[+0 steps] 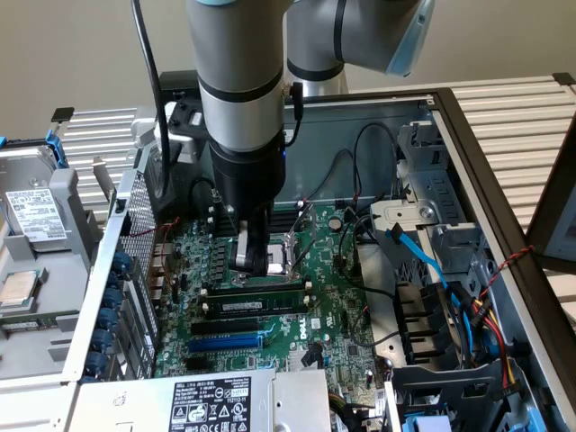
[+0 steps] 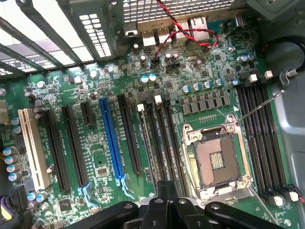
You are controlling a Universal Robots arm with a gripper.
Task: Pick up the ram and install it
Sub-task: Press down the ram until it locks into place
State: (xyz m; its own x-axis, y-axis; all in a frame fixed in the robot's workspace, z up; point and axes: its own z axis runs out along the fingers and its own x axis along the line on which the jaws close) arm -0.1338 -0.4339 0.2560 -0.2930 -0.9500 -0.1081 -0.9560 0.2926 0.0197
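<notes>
Directly below the clenched, empty gripper (image 1: pixel 252 261), the ram (image 1: pixel 261 304) sits in its slot.

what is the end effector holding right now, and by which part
Nothing, as far as shows: the end effector is shut and empty, above the ram, which lies along a slot on the motherboard.
</notes>
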